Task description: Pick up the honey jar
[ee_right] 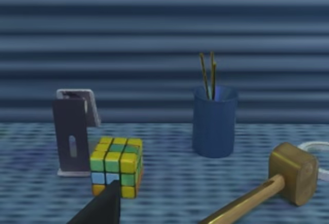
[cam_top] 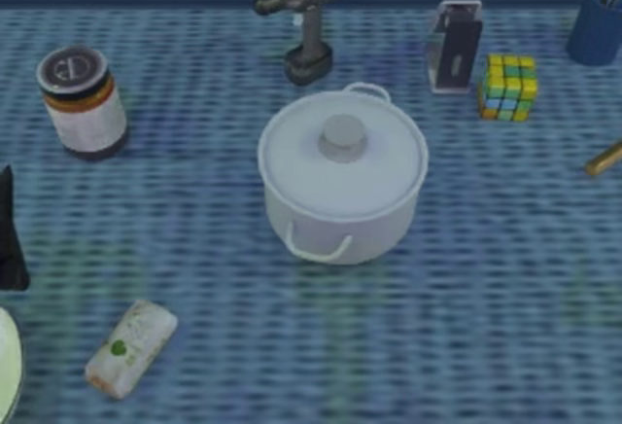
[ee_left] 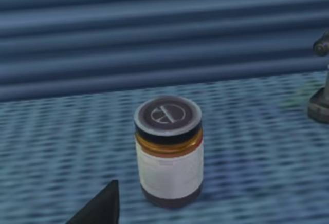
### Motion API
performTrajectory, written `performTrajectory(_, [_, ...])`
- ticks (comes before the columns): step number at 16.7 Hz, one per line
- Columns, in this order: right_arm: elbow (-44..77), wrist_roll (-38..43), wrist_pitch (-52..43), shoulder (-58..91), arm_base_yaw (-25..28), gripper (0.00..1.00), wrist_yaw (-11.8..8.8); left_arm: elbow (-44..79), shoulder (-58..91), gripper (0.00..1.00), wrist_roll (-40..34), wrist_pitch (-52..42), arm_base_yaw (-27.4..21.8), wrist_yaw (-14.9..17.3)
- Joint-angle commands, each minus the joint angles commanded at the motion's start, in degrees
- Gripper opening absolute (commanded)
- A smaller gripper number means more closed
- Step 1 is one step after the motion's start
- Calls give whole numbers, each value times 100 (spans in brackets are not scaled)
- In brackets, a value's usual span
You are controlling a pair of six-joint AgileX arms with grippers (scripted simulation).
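The honey jar (cam_top: 83,103) stands upright at the table's back left, with a dark lid bearing a white emblem, an amber band, a white label and a dark base. The left wrist view shows the honey jar (ee_left: 168,152) just ahead, apart from my left gripper. Only one dark fingertip (ee_left: 103,208) shows there, with bare cloth beside it, so the gripper is open and empty. A dark part of my left arm (cam_top: 10,234) sits at the left edge, in front of the jar. My right gripper is outside the top view; one fingertip (ee_right: 103,206) shows, holding nothing.
A large white lidded pot (cam_top: 342,176) fills the centre. Behind it stand a drill (cam_top: 303,30), a phone stand (cam_top: 454,47), a colour cube (cam_top: 507,87) and a blue pen cup (cam_top: 595,20). A brass mallet (ee_right: 277,183) lies at the right; a wrapped bar (cam_top: 131,346) front left.
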Motion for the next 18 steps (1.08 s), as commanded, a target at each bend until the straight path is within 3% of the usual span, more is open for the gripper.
performTrajectory(10, [0,0,0,0,0,100,0,6402,5096,100,1082,-3231,-243,760])
performTrajectory(18, [0,0,0,0,0,100,0,10551,9207,100,1824,-5433,-220,735])
